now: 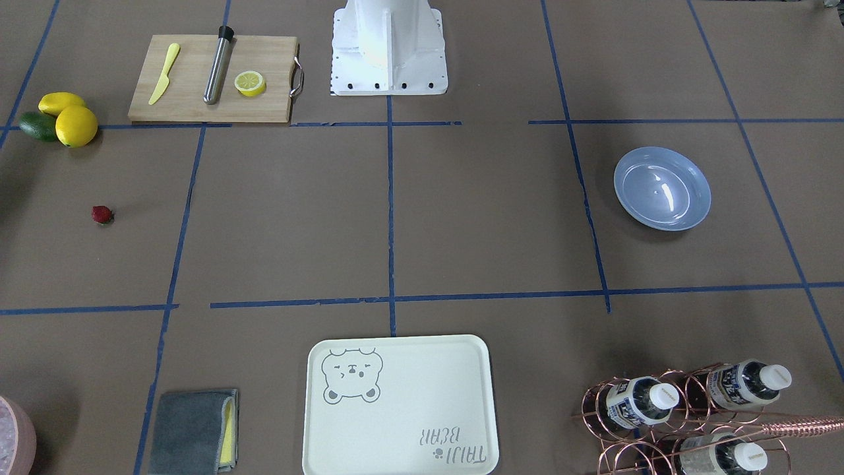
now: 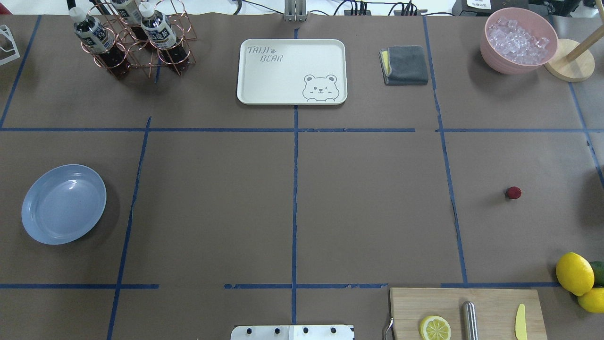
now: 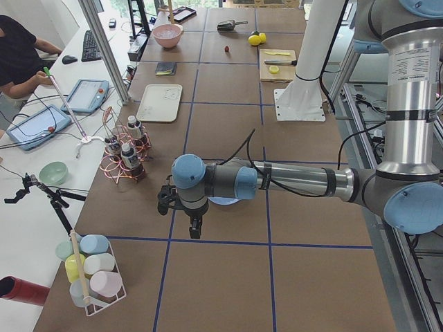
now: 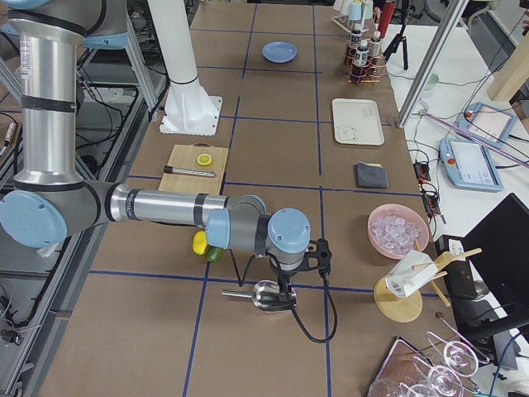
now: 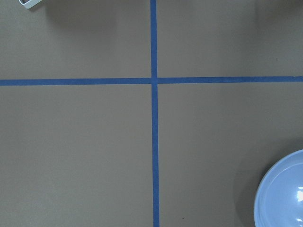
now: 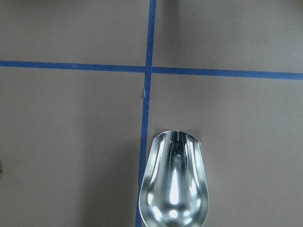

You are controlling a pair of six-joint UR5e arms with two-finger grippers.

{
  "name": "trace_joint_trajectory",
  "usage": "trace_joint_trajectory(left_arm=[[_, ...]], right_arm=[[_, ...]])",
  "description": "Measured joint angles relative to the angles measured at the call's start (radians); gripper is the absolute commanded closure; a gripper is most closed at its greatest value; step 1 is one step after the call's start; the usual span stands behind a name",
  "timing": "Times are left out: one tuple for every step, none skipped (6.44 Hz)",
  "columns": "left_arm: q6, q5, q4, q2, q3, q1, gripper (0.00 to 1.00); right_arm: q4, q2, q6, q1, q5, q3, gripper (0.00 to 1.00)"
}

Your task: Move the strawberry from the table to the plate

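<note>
Left end effector (image 3: 196, 232) and right end effector (image 4: 288, 296) show only in the side views, so the jaw state of either is not readable. Plate (image 5: 283, 194): cropped at the 4 o'clock corner of the left wrist view. In the exterior left view only a sliver shows behind the near arm's wrist. Strawberry (image 3: 226, 49): a red speck toward 12 o'clock in the exterior left view, cap too small to make out. Metal scoop (image 6: 174, 189): lower end cropped at 6 o'clock, right wrist view. Cutting board (image 2: 493, 311): near edge cropped at 5 o'clock, overhead view. Pink bowl (image 1: 14, 432): cropped at 8 o'clock, front-facing view.
</note>
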Motion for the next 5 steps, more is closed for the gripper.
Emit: trace_joint_trajectory(left_arm=[[-0.074,0.000,-0.078,0.004,-0.005,0.051,0.00],[-0.185,0.001,-0.197,0.029,-0.006,0.109,0.00],[-0.313,0.001,-0.366,0.082,-0.004,0.170,0.00],[-0.454,0.005,-0.543,0.140,0.002,0.237,0.00],[-0.598,0.029,-0.692,0.183,0.010,0.317,0.00]], right_arm=[[0.002,0.002,0.000,0.000,0.000,0.004,0.00],[0.002,0.003,0.000,0.000,0.000,0.009,0.00],[0.003,0.007,0.000,0.000,0.000,0.014,0.00],[0.003,0.015,0.006,-0.001,-0.001,0.016,0.00],[0.003,0.023,0.017,-0.001,-0.001,0.019,0.00]])
